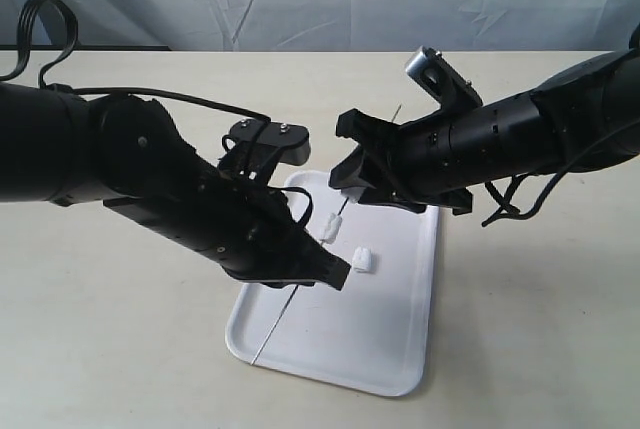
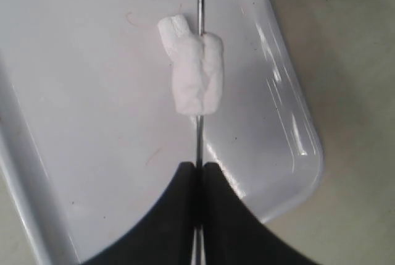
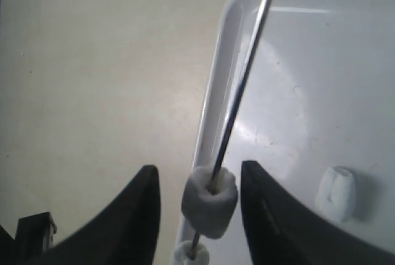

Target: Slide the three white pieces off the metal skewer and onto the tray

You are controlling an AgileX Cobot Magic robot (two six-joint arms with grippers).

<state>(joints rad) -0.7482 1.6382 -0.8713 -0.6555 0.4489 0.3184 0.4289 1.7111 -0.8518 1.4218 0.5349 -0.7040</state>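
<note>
Two black robot arms meet over a glossy white tray (image 1: 370, 349) on a beige desk (image 1: 120, 349). The left end effector (image 2: 199, 169) is clamped tight on a thin metal skewer (image 2: 199, 5), which slants across the tray. Two of the marshmallow-like chunks are threaded on the rod. One white piece (image 3: 210, 200) sits between the fingers of the right end effector (image 3: 199, 167), which are spread wide on either side with a gap to it. A second white piece (image 3: 190, 254) sits between it and the left end effector. The third white piece (image 1: 363, 260) lies loose on the tray, just beside the skewer.
</note>
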